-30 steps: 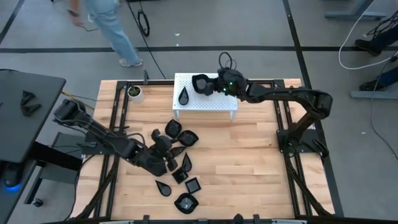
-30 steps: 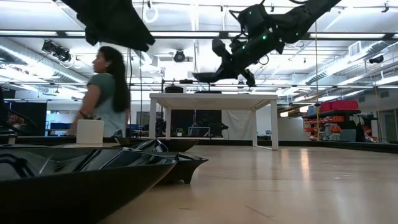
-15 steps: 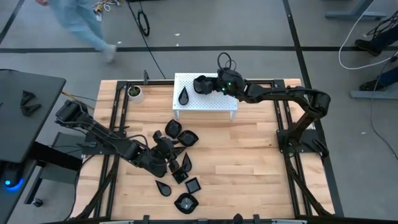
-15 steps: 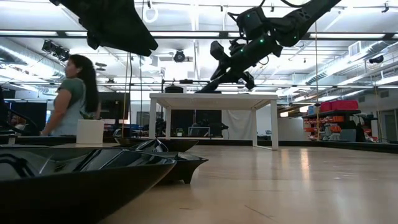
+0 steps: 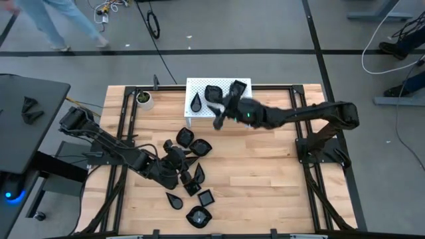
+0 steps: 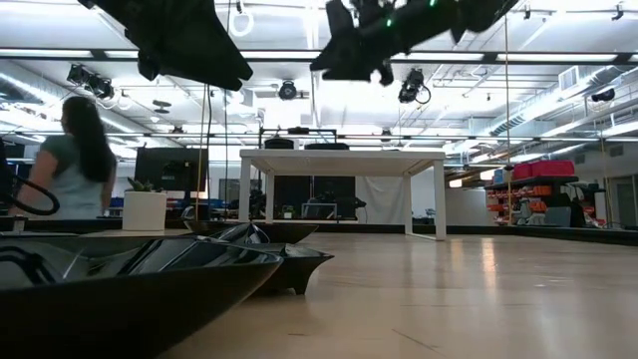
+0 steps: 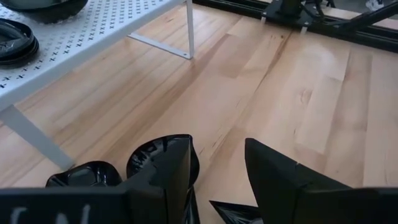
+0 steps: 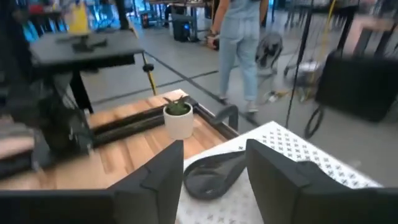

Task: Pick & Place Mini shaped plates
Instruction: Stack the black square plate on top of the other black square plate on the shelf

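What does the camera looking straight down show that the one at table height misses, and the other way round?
Only the top view shows three plates on the white stand, the right tool open beside it, and the left tool over the floor pile. Only the low view shows the ceiling lights. Both show the stand, the potted plant, dark plates and a person.
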You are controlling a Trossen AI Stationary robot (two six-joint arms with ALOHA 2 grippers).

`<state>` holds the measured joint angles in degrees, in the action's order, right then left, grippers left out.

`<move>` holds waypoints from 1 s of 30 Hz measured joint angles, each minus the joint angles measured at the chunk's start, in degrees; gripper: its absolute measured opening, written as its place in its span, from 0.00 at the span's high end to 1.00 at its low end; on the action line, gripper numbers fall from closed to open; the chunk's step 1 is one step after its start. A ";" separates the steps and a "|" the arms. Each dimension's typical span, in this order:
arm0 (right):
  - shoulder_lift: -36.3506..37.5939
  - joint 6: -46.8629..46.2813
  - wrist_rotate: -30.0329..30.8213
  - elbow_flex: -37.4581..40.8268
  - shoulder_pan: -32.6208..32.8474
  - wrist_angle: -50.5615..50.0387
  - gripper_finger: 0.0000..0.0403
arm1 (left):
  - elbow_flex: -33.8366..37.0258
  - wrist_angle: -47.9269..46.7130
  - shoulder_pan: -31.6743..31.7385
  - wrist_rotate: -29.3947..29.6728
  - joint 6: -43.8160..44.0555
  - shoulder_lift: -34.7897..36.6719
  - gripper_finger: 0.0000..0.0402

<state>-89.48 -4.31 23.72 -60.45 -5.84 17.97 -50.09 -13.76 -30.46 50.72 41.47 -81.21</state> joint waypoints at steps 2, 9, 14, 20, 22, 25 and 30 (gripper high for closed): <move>0.33 4.03 5.47 -0.01 3.69 -1.41 0.57 | 0.00 0.00 -0.02 0.00 0.31 0.00 0.61; 1.04 1.85 26.90 0.00 13.06 -23.39 0.62 | -0.02 -0.02 -0.04 -0.40 0.68 0.00 0.61; 3.49 -9.31 27.98 -0.02 22.03 -44.32 0.65 | -0.07 -0.09 -0.07 -1.23 1.40 -0.27 0.61; 2.78 -20.13 15.01 2.28 29.18 -42.51 0.68 | -0.07 0.10 0.00 0.58 2.29 -2.34 0.61; 1.82 -20.62 7.16 5.28 29.87 -35.11 0.69 | -0.07 0.00 0.00 0.42 3.18 -3.07 0.61; -0.21 -23.39 -1.15 10.33 29.84 -19.23 0.70 | -0.07 -0.90 0.00 -2.47 4.47 -3.19 0.61; -7.38 -28.92 -14.97 11.25 26.41 -5.95 0.72 | -0.11 -4.30 -1.23 -8.36 7.36 -2.67 0.61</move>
<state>-96.86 -33.24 8.75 -49.20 20.57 12.03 -50.19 -18.06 -31.69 42.37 48.84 -83.88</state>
